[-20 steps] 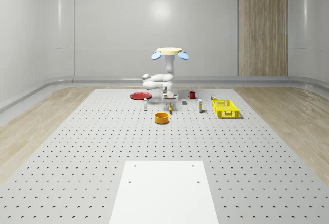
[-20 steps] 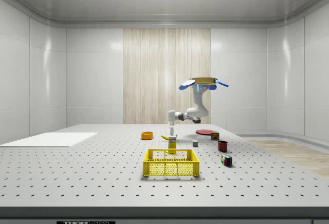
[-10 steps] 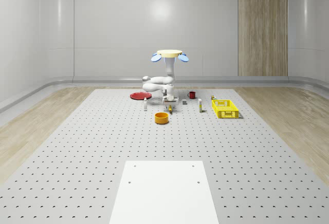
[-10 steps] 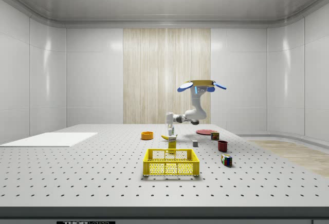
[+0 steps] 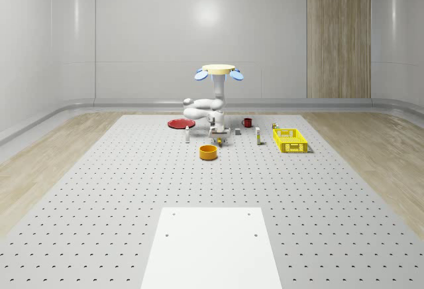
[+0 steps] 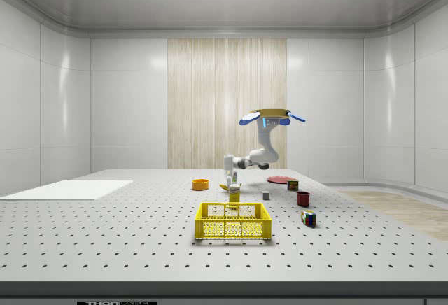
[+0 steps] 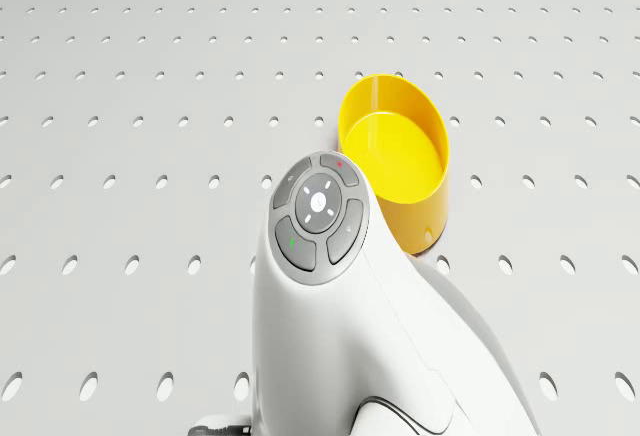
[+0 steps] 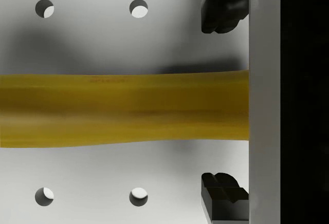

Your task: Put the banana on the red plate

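Both fingers [image 8: 222, 13] lower (open), straddling banana [image 8: 123, 110]

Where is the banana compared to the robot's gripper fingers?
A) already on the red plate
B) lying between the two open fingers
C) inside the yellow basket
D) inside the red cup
B: in the wrist view the banana runs between the two black fingers, with bare table showing either side.

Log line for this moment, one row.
arm: near bowl | tool: open, straddling banana | banana: on table | plate: empty
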You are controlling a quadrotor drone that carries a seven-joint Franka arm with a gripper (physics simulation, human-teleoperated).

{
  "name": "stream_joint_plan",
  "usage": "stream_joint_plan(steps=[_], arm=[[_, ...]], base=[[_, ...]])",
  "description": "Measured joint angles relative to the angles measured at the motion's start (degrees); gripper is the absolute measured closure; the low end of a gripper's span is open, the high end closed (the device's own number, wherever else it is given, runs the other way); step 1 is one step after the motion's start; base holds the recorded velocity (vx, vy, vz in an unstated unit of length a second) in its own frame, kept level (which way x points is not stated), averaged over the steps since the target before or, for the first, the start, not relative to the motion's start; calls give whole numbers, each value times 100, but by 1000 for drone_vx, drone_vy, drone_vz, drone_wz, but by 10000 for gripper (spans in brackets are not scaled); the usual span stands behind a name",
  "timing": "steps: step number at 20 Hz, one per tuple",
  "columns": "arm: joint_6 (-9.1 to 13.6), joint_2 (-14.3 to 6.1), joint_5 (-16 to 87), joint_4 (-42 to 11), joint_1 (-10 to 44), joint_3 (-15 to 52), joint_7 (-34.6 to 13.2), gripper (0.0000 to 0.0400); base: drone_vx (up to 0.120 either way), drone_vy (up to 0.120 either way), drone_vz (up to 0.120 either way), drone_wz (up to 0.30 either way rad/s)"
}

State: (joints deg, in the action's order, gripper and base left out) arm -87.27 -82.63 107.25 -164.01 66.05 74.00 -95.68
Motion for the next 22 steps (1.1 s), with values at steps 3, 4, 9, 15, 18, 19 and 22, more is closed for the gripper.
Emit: stream_joint_plan(steps=[3,4,9,15,18,19,22], arm=[[-77,-37,108,30,15,-122,2,0],[-95,-46,131,37,19,-149,2,0],[-158,-87,191,52,30,-223,-1,0],[-217,-170,249,-78,-118,-307,16,0],[-245,-205,253,-103,-209,-320,82,0],[-253,-214,253,-108,-230,-322,98,0],[-270,-234,252,-118,-271,-326,130,121]], base=[[0,0,0,0],[0,0,0,0],[0,0,0,0],[0,0,0,0],[0,0,0,0],[0,0,0,0],[0,0,0,0]])
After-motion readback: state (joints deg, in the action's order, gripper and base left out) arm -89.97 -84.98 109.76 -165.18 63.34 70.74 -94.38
